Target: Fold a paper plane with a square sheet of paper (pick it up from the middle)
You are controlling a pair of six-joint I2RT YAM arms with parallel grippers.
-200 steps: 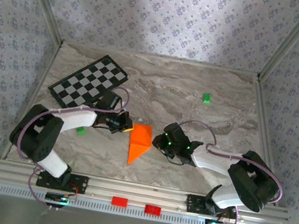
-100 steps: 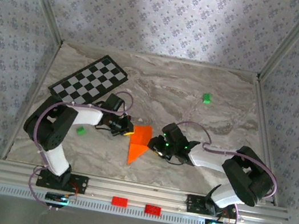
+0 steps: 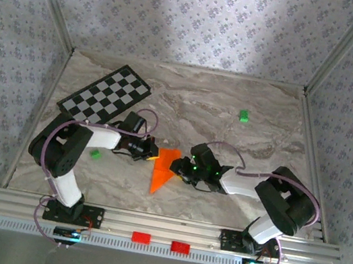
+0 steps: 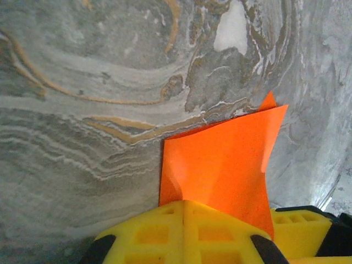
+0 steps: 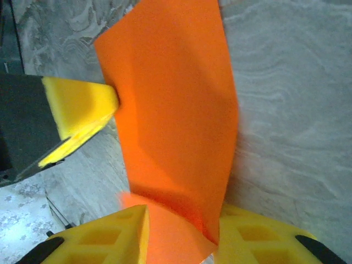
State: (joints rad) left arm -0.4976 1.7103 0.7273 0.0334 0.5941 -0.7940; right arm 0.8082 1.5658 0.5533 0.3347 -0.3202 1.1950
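The left gripper [image 3: 151, 153] is pressed together and pinches one edge of the square sheet of paper [image 3: 164, 169]. In its wrist view the two yellow fingers meet in a tight seam at the gripper [image 4: 183, 212], and the orange sheet [image 4: 220, 159] fans out just ahead of them over the marbled table [image 4: 82, 110]. A second layer peeks out past the sheet's far corner, so it is already partly folded.

The right gripper [image 3: 180, 167] faces the left gripper from the opposite side of the paper, and the sheet sits between the two. Its fingers stand partly spread at the gripper [image 5: 181, 217], and the near end of the sheet [image 5: 176, 110] runs down into the gap between them. I cannot tell whether the pads touch the paper. Ahead and to the left in that view, the left gripper's yellow fingers [image 5: 82, 102] meet the sheet's edge.

Behind the left gripper, on its outer side, lie the checkered board [image 3: 105, 99] and a small green block [image 3: 95, 154]. Another green block [image 3: 243, 116] lies well beyond the right gripper.
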